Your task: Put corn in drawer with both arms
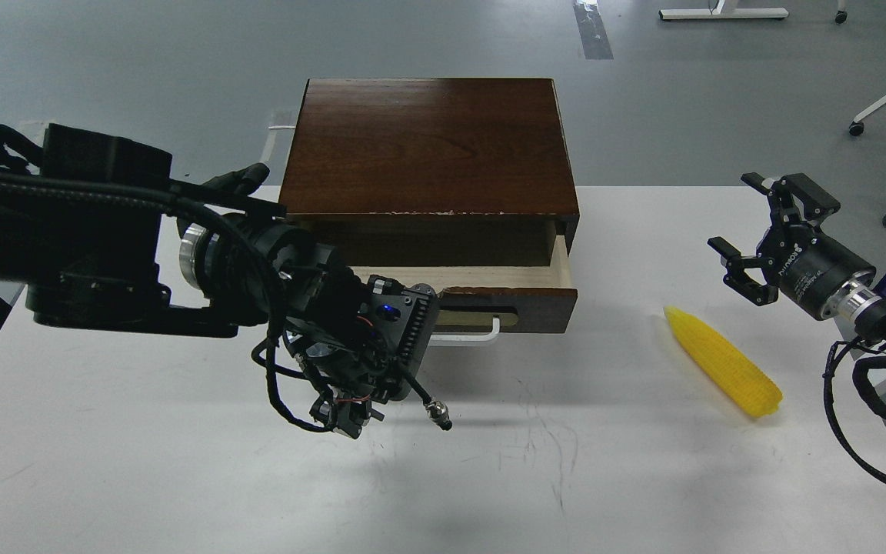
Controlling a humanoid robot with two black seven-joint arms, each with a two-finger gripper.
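Corn (723, 360) on table (181, 477); drawer (489, 286) partly open.

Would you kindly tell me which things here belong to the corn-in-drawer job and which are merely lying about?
Belongs to the job:
- corn, lying on the table
- drawer, partly pulled out
- left pincer, at the drawer front
- right pincer, open, above the corn

Just about:
- white table
- white furniture legs on castors, on the floor beyond
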